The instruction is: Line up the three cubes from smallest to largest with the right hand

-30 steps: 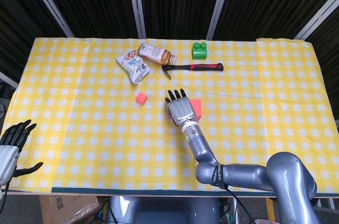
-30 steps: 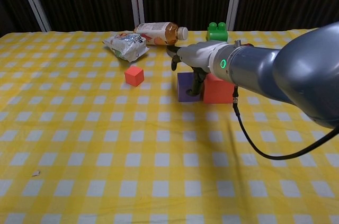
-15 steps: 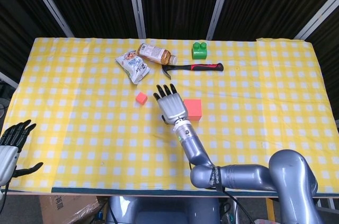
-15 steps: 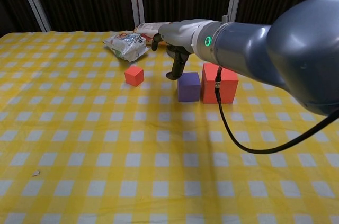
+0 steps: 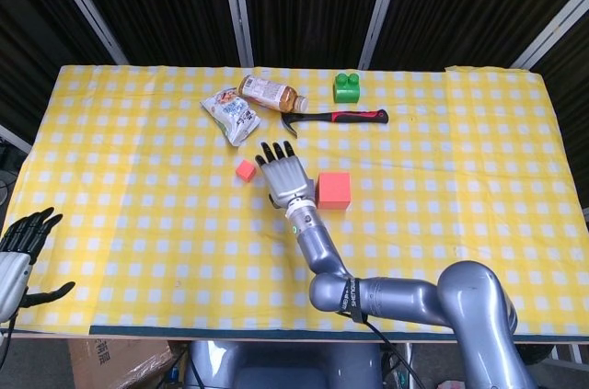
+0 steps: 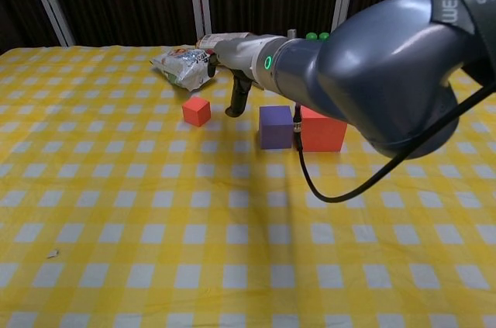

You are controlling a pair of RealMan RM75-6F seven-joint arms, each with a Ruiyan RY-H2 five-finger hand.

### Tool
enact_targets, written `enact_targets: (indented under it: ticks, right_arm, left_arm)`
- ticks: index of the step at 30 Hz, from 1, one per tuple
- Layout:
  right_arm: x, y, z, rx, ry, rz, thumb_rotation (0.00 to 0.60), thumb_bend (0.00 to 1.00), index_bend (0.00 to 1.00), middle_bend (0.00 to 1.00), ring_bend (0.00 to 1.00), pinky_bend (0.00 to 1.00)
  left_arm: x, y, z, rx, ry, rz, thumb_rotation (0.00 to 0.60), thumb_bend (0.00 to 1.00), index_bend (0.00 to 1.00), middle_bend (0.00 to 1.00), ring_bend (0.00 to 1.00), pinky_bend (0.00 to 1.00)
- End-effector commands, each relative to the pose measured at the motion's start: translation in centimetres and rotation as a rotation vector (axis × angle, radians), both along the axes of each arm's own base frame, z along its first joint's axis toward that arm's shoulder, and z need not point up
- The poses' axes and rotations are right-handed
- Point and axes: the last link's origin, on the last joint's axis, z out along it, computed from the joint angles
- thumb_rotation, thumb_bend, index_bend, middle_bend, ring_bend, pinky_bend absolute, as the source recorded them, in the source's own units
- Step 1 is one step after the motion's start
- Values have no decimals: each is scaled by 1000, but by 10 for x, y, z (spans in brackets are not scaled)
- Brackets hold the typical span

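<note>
**Right robot hand shifted left, off the purple cube**

Moved left since a second ago: right robot hand (image 5: 282, 174), then over the purple cube and against the large red one, now between the small red cube and the purple cube. Fingers spread wide in the head view, holding nothing; in the chest view (image 6: 236, 84) seen edge-on, fingers pointing forward, thumb hanging down, tips well above the cloth.

Just left of the hand: small red cube (image 6: 196, 110), standing alone on the desk, apart from the fingers. Just right of the hand: purple cube (image 6: 275, 126), hidden under the hand and forearm in the head view, plain in the chest view. Directly right of that, touching or nearly touching: large red cube (image 5: 334, 189). Small, then medium, then large from left to right, with a clear gap between the small cube and the other two.

Farther back on the yellow checked desk (image 5: 138, 214): snack bag (image 5: 231, 115) far-left of the hand, bottle (image 5: 270, 93) lying on its side beside the bag, hammer (image 5: 336, 118) with red and black handle to the right of the bottle, green block (image 5: 346, 87) beyond the hammer.

Far out at the near-left edge of the head view: left robot hand (image 5: 20, 246), fingers apart, empty, off the desk.
</note>
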Motion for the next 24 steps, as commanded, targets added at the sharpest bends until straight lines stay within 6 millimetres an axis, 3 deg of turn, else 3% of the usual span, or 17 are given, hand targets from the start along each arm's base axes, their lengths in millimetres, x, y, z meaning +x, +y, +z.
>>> enact_targets:
  ticks: [1,13,24]
  right_arm:
    - [10,-6,-12,7,-18,-15,600,381,186,0,0,0]
    - [24,-16,-32,10,-89,-53,600,358,219,0,0,0]
    - [24,-20,-48,43,-96,-47,600,358,219,0,0,0]
  left_arm:
    - [-1,1,1,-1,-4,2,600,45,0,0,0,38]
    - [-1,1,2,-16,-21,1,600,46,0,0,0,38]
    - [-2,1,1,-19,-23,9,600,47,0,0,0,38]
